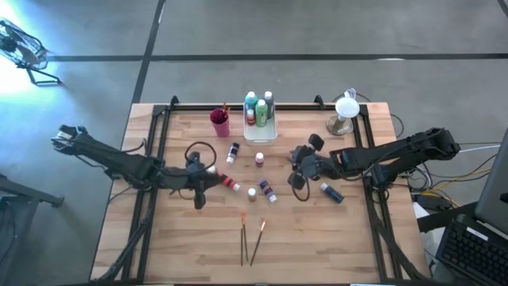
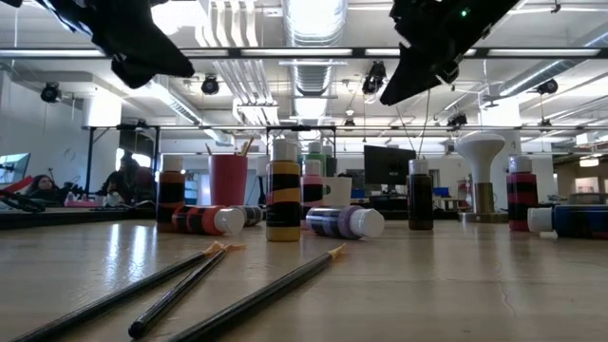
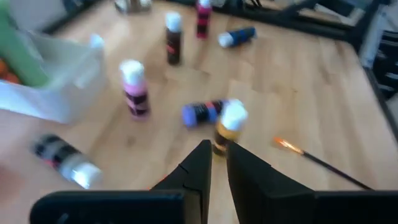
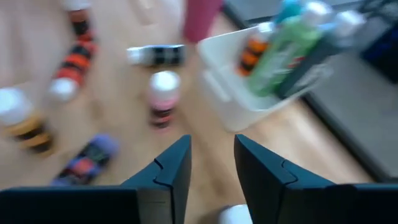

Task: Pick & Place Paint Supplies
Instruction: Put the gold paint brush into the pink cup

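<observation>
Above the middle of the wooden counter (image 1: 198, 254) both arms hang clear of the surface. The left end effector (image 3: 214, 158) has its fingers nearly together with only a thin gap between them and nothing in it. Just ahead of it stands a yellow bottle (image 3: 230, 127) with a white cap, a blue-purple bottle (image 3: 202, 112) lying beside that, and a red bottle (image 1: 229, 183) lying close by. The right end effector (image 4: 211, 165) has its fingers parted and empty; a pink bottle (image 4: 163, 96) stands just beyond its tips, and the white tray (image 4: 239, 102), already holding green and teal bottles, sits a little farther on. A dark blue bottle (image 1: 332, 191) lies on the counter near this arm.

The bottles ahead of each end effector are crowded, so a descent aimed slightly off could knock an upright one over or set a lying one rolling out of reach. A narrow opening on the left side could also push a cap aside rather than straddle it. Three paintbrushes (image 1: 249, 242) lie side by side toward the near edge of the counter, thin and flat, and look hard to pinch.

The counter is pale plank wood with a black frame at its edges. Beyond it is an open workshop with ceiling lights, ducting and seated people in the distance.
</observation>
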Available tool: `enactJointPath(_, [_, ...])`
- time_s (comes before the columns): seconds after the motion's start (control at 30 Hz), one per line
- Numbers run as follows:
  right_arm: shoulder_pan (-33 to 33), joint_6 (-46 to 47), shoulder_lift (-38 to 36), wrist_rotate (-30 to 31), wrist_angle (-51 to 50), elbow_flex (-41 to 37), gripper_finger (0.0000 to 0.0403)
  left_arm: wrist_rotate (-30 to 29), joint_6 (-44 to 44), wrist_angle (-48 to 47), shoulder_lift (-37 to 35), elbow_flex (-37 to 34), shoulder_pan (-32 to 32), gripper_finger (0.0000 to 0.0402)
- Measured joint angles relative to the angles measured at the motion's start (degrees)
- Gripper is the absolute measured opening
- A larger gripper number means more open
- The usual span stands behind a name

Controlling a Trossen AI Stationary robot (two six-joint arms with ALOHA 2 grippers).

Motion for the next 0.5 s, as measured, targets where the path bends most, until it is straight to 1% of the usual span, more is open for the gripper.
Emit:
enactJointPath(0.03, [0.0,-0.17,0.0,-2.25,0.37,0.0,0.0127,1.86,-1.0,-0.25,0.06,0.0,0.0,0.0057])
enactJointPath(0.1, [0.0,-1.02,0.0,-8.76,1.63,0.0,0.0136,4.21,-1.85,-0.3,0.11,0.0,-0.05,0.0065])
enactJointPath(0.2, [0.35,-5.29,-0.01,-21.95,4.52,0.0,0.0149,3.99,-4.5,-0.22,0.72,0.0,-0.13,0.0083])
enactJointPath(0.27, [0.64,-8.45,0.18,-27.91,8.16,0.01,0.0155,3.58,-5.13,-0.19,1.85,0.0,-0.18,0.0101])
enactJointPath(0.37, [0.88,-11.23,0.31,-31.84,12.06,0.04,0.0162,3.61,-5.29,-0.19,3.78,0.0,-0.22,0.0129])
enactJointPath(0.5, [1.34,-14.37,0.27,-32.11,13.28,0.04,0.017,4.03,-5.98,-0.08,6.03,0.0,-0.22,0.0157])
